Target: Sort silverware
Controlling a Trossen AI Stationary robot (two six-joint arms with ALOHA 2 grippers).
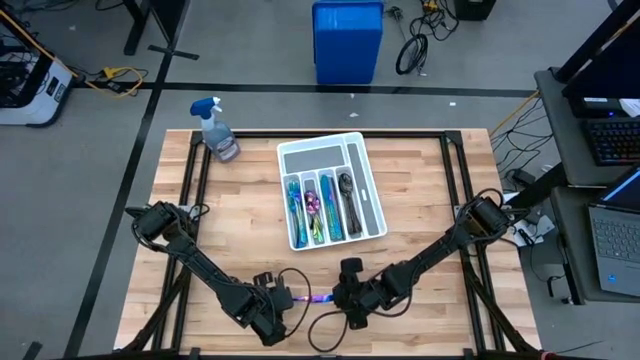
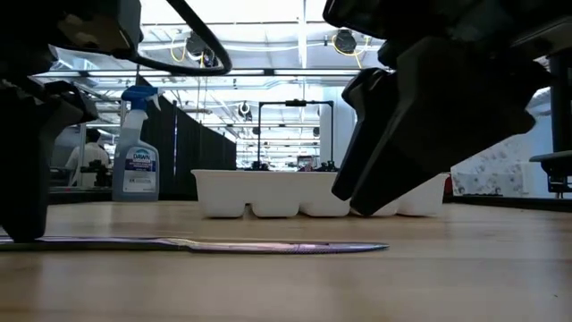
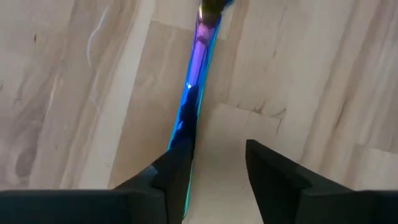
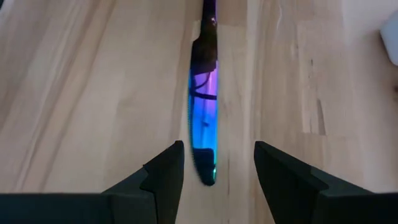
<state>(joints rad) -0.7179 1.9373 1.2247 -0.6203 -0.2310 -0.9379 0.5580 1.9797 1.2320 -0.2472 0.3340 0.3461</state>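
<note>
A shiny blue knife (image 4: 203, 118) is lying flat on the desk (image 1: 420, 200), near the front edge. The left hand (image 3: 214, 171) is sitting open at the handle end, one finger touching it. The right hand (image 4: 217, 165) is waiting open over the blade tip. More silverware (image 1: 318, 208) is resting in the white tray (image 1: 372, 190).

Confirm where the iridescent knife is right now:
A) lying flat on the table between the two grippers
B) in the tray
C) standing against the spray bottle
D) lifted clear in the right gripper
A: the low view shows the knife flat on the wooden table, and the right gripper is open over its tip.
</note>
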